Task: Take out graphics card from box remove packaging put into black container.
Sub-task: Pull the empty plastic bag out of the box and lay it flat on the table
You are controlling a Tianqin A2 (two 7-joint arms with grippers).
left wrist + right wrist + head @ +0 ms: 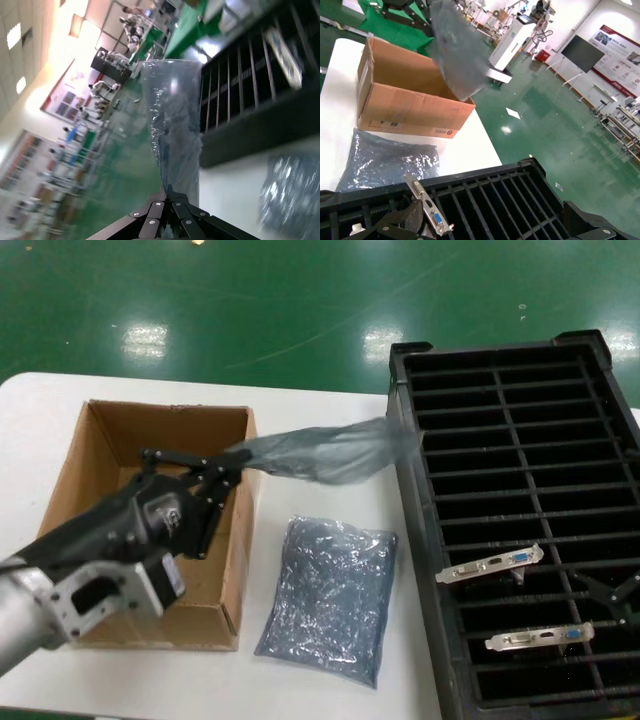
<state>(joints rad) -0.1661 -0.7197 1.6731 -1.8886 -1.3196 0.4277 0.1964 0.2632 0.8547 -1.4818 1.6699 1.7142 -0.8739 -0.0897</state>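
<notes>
Left gripper [232, 472] over brown cardboard box [95, 455], jaws clamped on one end of crinkly grey translucent packaging [325, 452], held in air, long axis stretching toward black slotted container [500, 420]. Right gripper [610, 592] low in that container beside bracketed graphics card [490, 565]; jaws: open

Grey translucent packaging [325, 452] midair between box [100, 445] and black container [520, 400].

Bright lights from above shine on the green floor [300, 310] as white spots past the far edge of the worktop [330, 440]. The packaging [320, 452] looks smeared and blurry. In the left wrist view, the room glows too bright and everything looks soft. The box [110, 455] is shadowed inside.
</notes>
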